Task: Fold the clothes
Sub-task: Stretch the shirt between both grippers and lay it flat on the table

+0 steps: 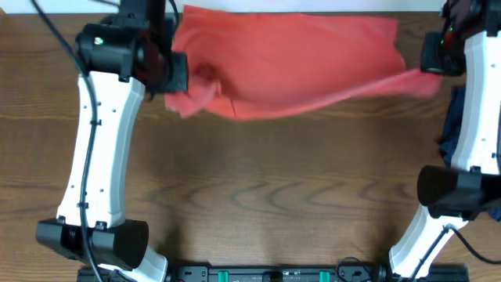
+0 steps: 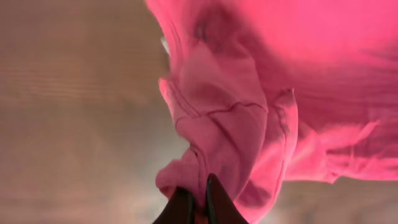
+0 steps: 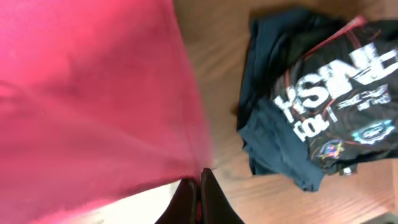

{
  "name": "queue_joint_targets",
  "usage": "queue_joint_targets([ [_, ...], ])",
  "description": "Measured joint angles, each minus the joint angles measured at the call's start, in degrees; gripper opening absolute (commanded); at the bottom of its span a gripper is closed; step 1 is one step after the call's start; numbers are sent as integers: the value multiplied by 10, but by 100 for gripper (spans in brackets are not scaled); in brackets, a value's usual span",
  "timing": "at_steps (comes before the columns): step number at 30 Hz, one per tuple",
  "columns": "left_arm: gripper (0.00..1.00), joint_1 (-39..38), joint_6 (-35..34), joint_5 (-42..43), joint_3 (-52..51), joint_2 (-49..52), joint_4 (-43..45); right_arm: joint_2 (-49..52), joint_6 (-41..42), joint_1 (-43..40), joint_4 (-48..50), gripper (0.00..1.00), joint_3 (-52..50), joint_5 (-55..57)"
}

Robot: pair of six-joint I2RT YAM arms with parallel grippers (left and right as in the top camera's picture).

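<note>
Up at the left of the overhead view, the left arm (image 1: 98, 157) reaches toward the top edge of the frame. The left gripper (image 2: 198, 190) is clamped on a bunched, wrinkled handful of the red-orange T-shirt (image 1: 297, 63). In the left wrist view the two dark fingers (image 2: 180, 208) stand close together at the bottom centre, with folds of fabric pinched between them and a stitched hem curling above. From there the T-shirt stretches across the top of the overhead frame as a broad sheet. It is lifted above the wooden table (image 1: 258, 180), its lower edge sagging in a shallow curve, and it narrows to a point at the upper right. That point runs to the right gripper (image 3: 199, 183), whose fingers are pressed together on the thin edge of the cloth at the bottom centre of the right wrist view. Further right in that view, a dark navy shirt (image 3: 317, 93) with white lettering lies crumpled on the table, apart from the red one.
</note>
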Motion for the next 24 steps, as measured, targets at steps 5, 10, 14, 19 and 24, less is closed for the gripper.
queue_joint_targets([
  [5, 6, 0, -2, 62, -119, 0, -11, 7, 0, -7, -2, 1, -90, -23],
  [10, 6, 0, -5, 86, -235, 0, -9, 9, 0, -9, 4, 1, -191, -45],
  [14, 6, 0, -9, 94, -303, -4, 12, 9, 0, -9, 9, 1, -269, -55],
  [19, 6, 0, -20, 96, -379, -54, 31, 7, 0, -16, 66, 1, -380, -80],
  [24, 6, 0, -57, 97, -455, -151, 56, -21, 0, -29, 135, 1, -488, -114],
])
